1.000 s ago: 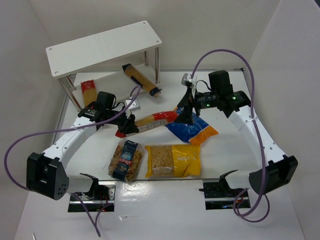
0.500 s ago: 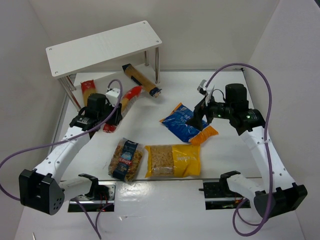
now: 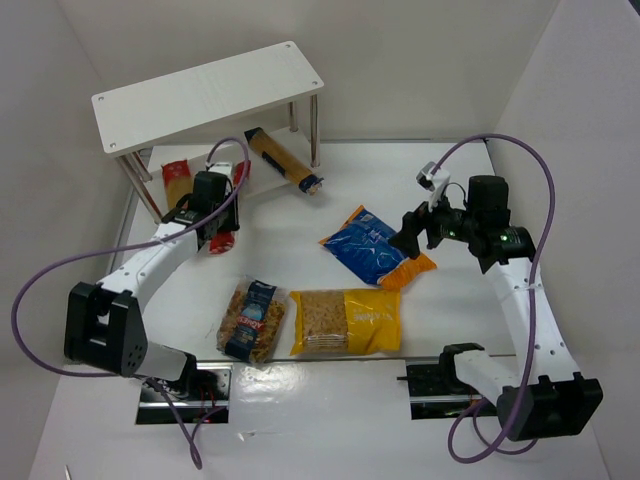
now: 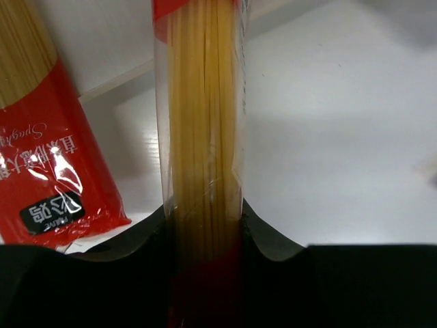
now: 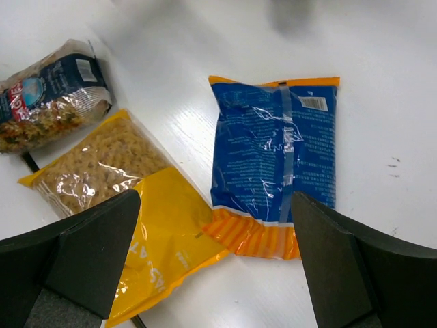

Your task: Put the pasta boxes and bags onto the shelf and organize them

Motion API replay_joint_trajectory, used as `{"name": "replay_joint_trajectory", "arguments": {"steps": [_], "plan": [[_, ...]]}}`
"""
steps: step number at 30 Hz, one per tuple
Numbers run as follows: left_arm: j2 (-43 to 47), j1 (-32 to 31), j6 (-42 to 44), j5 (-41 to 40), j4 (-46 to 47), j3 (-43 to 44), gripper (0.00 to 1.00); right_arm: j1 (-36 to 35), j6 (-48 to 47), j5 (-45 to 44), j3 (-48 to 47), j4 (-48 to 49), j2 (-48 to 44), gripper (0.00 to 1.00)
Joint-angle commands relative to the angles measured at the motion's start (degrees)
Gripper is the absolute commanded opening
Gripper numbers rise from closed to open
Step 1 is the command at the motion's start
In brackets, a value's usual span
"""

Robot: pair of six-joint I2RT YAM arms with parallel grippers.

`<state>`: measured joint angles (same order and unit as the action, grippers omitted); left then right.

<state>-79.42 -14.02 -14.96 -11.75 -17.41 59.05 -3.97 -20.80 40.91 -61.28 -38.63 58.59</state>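
My left gripper (image 3: 214, 212) is shut on a red-and-clear spaghetti packet (image 3: 236, 186), gripping it near its red end (image 4: 205, 171). The packet points in under the white shelf (image 3: 210, 92), toward its lower board. A second spaghetti packet (image 3: 177, 184) lies on that board to the left, and also shows in the left wrist view (image 4: 41, 164). The tan box with a dark blue end (image 3: 284, 160) lies slanted under the shelf's right side. My right gripper (image 3: 413, 230) is open and empty above the orange end of the blue-orange bag (image 5: 276, 157).
The yellow bag (image 3: 345, 320) and the clear bag with a blue label (image 3: 252, 318) lie side by side near the front edge. Both also show in the right wrist view, the yellow bag (image 5: 130, 205) and the clear bag (image 5: 48, 102). Thin metal shelf legs (image 3: 314, 128) stand by the tan box. White walls enclose the table.
My left gripper carried the spaghetti packet from the table's middle back and left to the shelf's lower tier. My right gripper drew back to the right, away from the packet.
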Motion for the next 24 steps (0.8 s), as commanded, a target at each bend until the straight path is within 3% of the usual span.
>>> {"name": "replay_joint_trajectory", "arguments": {"steps": [1,12,24], "plan": [[-0.9,2.0,-5.8,-3.5,11.3,5.3,0.00,1.6,-0.7,1.0,0.8,2.3,-1.5,1.00],[-7.1,2.0,-5.9,-17.5,20.2,5.6,0.00,2.6,-1.8,1.5,1.3,2.2,-0.9,1.00],[-13.4,2.0,-10.1,-26.4,18.9,10.8,0.00,2.6,-2.8,2.1,1.3,1.2,-0.4,1.00]]}}
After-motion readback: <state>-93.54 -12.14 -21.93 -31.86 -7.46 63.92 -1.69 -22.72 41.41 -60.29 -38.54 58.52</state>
